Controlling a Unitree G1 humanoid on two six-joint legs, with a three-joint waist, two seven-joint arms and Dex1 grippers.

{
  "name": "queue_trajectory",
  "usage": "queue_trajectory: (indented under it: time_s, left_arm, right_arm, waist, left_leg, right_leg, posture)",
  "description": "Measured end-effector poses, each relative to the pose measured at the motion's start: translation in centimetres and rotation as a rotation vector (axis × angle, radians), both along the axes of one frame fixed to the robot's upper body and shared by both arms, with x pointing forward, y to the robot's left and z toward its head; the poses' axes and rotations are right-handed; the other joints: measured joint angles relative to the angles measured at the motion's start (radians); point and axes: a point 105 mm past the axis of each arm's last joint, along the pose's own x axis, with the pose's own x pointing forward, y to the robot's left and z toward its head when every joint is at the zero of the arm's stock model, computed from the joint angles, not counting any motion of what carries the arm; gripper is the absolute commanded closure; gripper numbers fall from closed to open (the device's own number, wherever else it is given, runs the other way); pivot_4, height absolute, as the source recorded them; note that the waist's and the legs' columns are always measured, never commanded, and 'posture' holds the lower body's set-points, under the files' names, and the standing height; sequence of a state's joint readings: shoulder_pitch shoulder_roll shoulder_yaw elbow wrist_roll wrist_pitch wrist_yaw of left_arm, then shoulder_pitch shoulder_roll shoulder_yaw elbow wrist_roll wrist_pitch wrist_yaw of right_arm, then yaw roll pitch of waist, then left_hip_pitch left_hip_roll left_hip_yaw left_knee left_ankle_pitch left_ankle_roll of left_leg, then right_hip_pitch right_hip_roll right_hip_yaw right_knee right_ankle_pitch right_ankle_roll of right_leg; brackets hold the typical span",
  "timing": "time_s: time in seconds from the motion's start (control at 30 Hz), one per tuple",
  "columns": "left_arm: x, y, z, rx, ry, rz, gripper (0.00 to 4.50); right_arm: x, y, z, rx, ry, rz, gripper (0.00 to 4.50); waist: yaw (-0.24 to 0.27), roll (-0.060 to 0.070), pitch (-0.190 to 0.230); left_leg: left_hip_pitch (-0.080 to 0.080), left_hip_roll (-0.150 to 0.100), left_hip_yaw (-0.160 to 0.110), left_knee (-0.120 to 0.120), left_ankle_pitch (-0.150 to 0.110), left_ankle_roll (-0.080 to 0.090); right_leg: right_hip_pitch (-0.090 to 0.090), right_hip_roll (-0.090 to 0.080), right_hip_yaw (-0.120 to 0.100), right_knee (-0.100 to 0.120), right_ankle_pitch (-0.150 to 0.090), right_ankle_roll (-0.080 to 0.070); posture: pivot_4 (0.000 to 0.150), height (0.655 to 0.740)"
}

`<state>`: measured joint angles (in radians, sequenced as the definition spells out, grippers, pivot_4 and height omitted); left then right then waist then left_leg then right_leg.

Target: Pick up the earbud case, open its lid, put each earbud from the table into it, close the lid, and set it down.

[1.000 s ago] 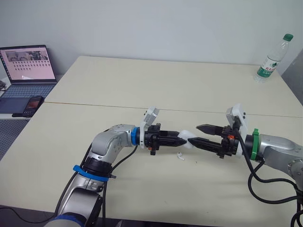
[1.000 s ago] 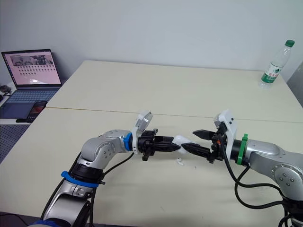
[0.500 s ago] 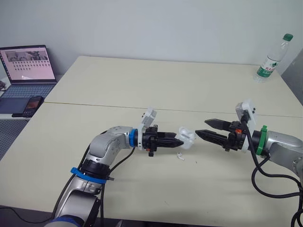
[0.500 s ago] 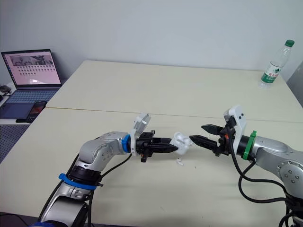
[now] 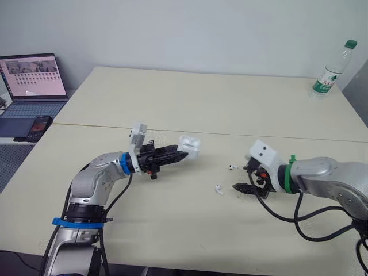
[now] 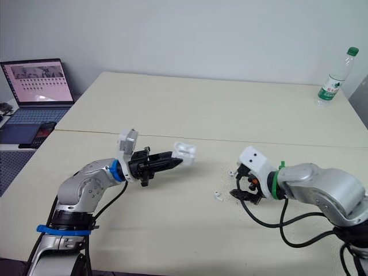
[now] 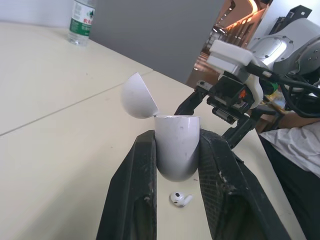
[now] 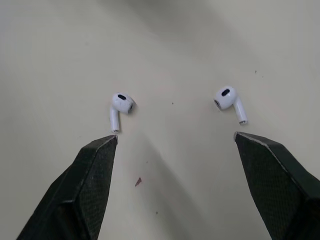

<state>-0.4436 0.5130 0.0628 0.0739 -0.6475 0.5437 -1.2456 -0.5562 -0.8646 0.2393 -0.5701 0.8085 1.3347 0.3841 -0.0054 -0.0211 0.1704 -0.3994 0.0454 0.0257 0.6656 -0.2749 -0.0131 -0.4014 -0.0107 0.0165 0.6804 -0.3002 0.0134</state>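
Just ahead of right gripper [image 8: 175,136], two earbuds [image 8: 121,103]

Between the spread jaws of the right gripper [image 8: 175,136] bare table [image 8: 170,45] is found, interrupted just ahead by two earbuds [image 8: 120,104].

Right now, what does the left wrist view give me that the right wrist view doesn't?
Left wrist view adds: the earbud case with its lid open, clamped in the left end effector, the right end effector beyond it, and a water bottle at the far edge. Right wrist view adds: a pair of earbuds, one and the other, lying apart ahead of its open fingers. Shared: the table and at least one earbud on it.
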Motion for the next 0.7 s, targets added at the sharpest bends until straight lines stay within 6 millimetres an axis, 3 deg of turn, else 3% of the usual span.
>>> queue_trajectory:
  time_s: [0.13, 0.3, 0.53, 0.6, 0.7]
  left_arm:
    - [-0.7, 0.2, -0.5, 0.009, -0.004, -0.003, 3.74]
    - [-0.9, 0.0, 0.4, -0.001, -0.032, 0.010, 3.74]
    - [-1.1, -0.1, 0.9, -0.018, -0.013, -0.001, 3.74]
    - [-1.1, -0.1, 1.1, -0.012, -0.010, -0.002, 3.74]
    - [-1.0, -0.1, 1.3, -0.008, -0.015, -0.005, 3.74]
  right_arm:
    - [-0.5, 1.8, -1.7, -0.007, 0.063, 0.004, 0.61]
    - [-0.8, 2.8, -3.7, -0.021, 0.028, 0.002, 0.61]
    - [-0.6, 3.4, -4.3, 0.022, -0.044, -0.017, 0.61]
    - [-0.5, 3.7, -4.2, 0.037, -0.060, -0.009, 0.97]
    - [-0.6, 4.1, -4.2, 0.051, -0.080, 0.019, 1.90]
  waist:
    - [0.000, 0.000, 0.000]
    - [0.003, 0.000, 0.000]
    - [-0.001, -0.001, -0.001]
    - [-0.002, -0.001, -0.001]
    - [-0.003, -0.001, -0.001]
  left_leg:
    - [-0.003, 0.000, 0.000, 0.000, 0.000, 0.000]
    - [-0.003, -0.002, 0.001, 0.000, 0.000, 0.000]
    - [-0.002, -0.001, 0.001, 0.000, 0.000, 0.000]
    - [-0.002, 0.000, 0.001, 0.000, 0.000, 0.000]
    - [-0.002, 0.000, 0.001, 0.000, 0.000, 0.000]
  right_leg:
    - [-0.004, -0.001, 0.000, 0.001, 0.000, -0.001]
    - [-0.003, -0.003, 0.000, 0.001, 0.001, 0.000]
    - [-0.003, 0.000, 0.000, 0.002, 0.001, 0.000]
    - [-0.003, 0.001, 0.000, 0.002, 0.002, -0.001]
    - [-0.003, 0.004, 0.000, 0.002, 0.002, -0.001]
  posture:
    - [0.150, 0.7362]
    - [0.150, 0.7362]
    - [0.150, 0.7362]
    - [0.150, 0.7362]
    - [0.150, 0.7362]
